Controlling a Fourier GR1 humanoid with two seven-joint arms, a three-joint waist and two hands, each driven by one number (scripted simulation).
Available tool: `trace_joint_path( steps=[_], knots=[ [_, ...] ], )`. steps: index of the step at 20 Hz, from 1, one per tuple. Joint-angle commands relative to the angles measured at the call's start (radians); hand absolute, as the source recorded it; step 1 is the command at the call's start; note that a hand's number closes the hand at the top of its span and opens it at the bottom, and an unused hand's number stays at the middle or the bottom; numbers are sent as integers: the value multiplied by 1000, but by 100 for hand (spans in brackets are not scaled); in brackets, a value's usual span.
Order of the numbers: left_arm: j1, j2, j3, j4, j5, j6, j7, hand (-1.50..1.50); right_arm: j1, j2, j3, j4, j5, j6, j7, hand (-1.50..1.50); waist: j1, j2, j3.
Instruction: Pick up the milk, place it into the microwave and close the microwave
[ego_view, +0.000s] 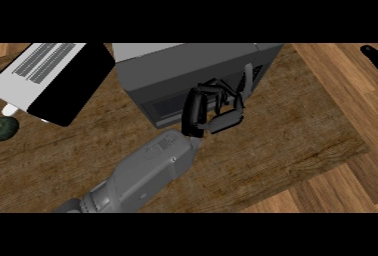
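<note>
No readable text, labels, brands, numbers or signs anywhere.

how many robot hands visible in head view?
1. A single hand is in front of the closed door of the microwave, its forearm coming up from the lower left. The other hand is out of view. No milk visible; it may be hidden.

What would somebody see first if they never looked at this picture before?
First the big grey forearm rising from the bottom edge, ending in a black hand with its fingers curled against the front of the dark grey microwave at the top middle. Next a separate appliance at the upper left, white with a black side. No milk carton can be seen from here.
</note>
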Motion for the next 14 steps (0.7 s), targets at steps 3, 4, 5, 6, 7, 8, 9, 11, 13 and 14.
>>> trace_joint_path(
  steps=[3,4,5,6,7,8,9,11,13,14],
  knots=[
    [-76,1,46,86,38,-17,16,150,-10,-17,17,-2,-42,40,21,-150,-7,15,-3],
    [-75,1,43,97,36,-20,9,150,-5,-26,17,-5,-45,50,24,-150,-5,9,-3],
    [-76,1,41,101,43,-18,14,150,-7,-31,15,0,-52,50,28,-150,-6,12,-3],
    [-79,1,39,100,46,-23,9,150,-3,-30,18,-2,-59,51,31,-150,-11,10,-3],
    [-78,1,35,102,51,-22,9,150,-11,-28,18,0,-65,54,29,-150,-2,11,-2],
    [-82,1,36,100,54,-27,3,150,-9,-38,20,2,-62,55,38,-150,-6,15,-3],
    [-71,1,26,104,56,-24,-4,150,-14,-43,11,8,-72,51,38,-150,-7,15,-3],
    [-88,1,33,104,64,-18,-5,150,-6,-29,19,5,-82,59,33,-150,-13,15,-1],
    [-87,1,30,112,71,-18,-5,150,-16,-43,15,-2,-87,59,39,-150,-11,12,-2],
    [-84,1,21,108,70,-28,-13,150,-16,-37,22,7,-93,60,42,-150,-6,20,-2]
  ],
)
